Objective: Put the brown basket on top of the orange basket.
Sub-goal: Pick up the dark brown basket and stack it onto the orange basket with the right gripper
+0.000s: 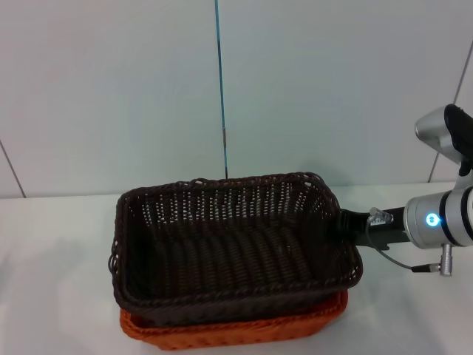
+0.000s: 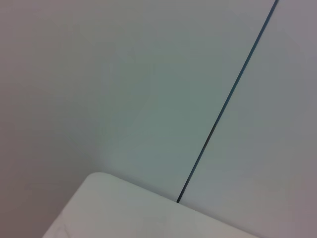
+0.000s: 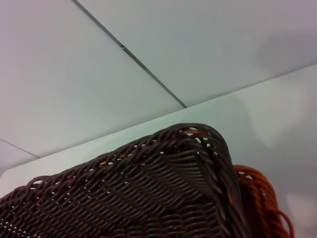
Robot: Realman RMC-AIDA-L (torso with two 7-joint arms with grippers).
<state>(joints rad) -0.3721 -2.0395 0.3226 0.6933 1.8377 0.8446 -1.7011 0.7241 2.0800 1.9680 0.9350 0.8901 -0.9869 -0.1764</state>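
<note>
You can see the brown basket [image 1: 229, 244] sitting on top of the orange basket [image 1: 236, 328] on the white table [image 1: 52, 244]. Your right gripper [image 1: 346, 225] is at the brown basket's right side, but you cannot tell if it grips. Your left gripper is out of sight.

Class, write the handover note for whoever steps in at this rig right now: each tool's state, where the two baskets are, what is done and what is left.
Right tool: at the right end wall of the brown basket, at rim height; whether it grips cannot be seen.
Left tool: not in view; its wrist camera sees only the wall and a corner of the white table.
Baskets: the brown basket sits over the orange basket, whose rim shows below its front and right edges.
Done: brown basket brought over the orange one.
Left: check that it rests level, let go if gripped, draw the right arm back.
</note>
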